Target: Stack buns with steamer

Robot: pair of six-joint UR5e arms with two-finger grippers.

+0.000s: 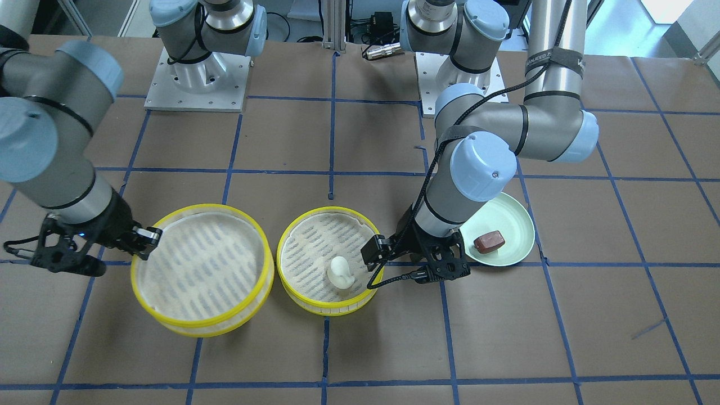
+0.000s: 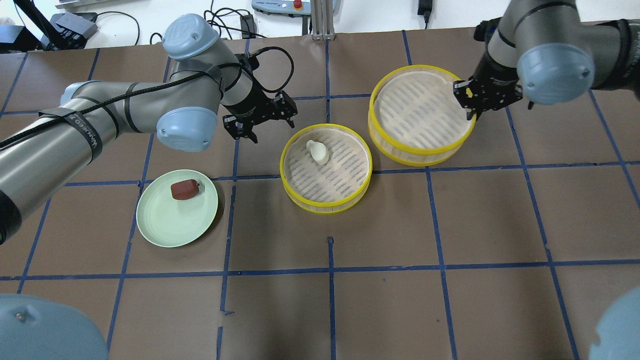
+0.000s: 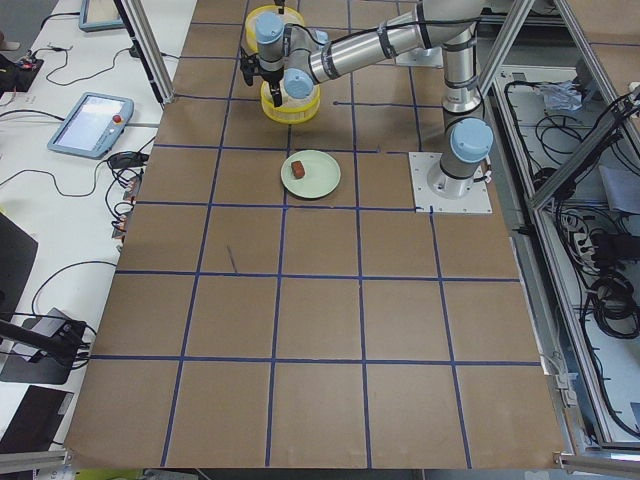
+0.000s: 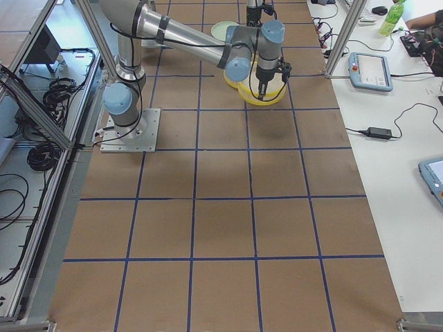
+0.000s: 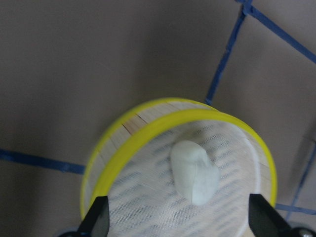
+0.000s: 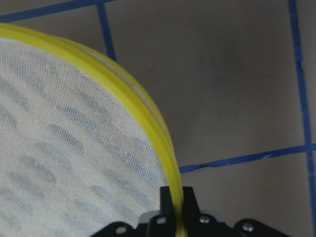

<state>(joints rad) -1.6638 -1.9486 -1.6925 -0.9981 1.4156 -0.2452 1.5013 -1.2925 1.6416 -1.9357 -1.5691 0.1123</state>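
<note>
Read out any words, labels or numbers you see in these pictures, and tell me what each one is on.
"WANLEED", then cut off: white letters on the black strap around the left arm.
Teach pendant screen: too small to read.
No other text is readable.

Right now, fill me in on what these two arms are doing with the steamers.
The right gripper is clamped on the rim of the empty steamer tray, the one on its side of the table. The left gripper is open beside the other steamer tray, which holds the white bun. The brown bun lies on the green plate, and neither gripper touches it. Neither tray is stacked on the other yet.
</note>
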